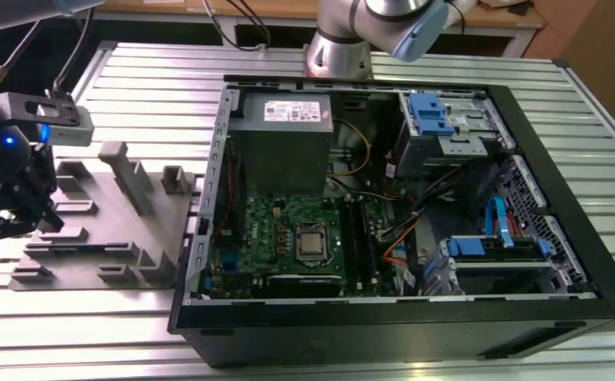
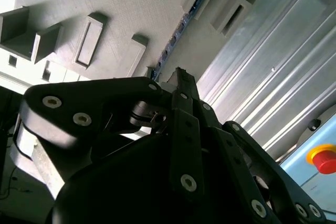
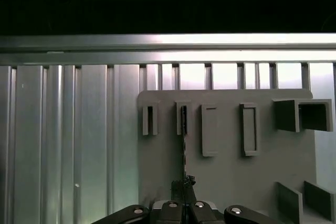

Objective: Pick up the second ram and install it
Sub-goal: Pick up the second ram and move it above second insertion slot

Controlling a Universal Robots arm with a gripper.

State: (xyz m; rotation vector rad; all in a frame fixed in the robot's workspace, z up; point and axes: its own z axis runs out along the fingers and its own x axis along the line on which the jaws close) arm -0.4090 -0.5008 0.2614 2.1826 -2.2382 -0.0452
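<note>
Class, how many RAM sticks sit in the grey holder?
1: the second ram stands on edge in the grey holder, the gripper shut just above one end. Others may be hidden.

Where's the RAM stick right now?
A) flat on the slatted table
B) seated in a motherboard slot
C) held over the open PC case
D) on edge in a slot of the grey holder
D: in the first wrist view the RAM stick stands on edge in a narrow slot of the grey holder, with the gripper at its near end.
</note>
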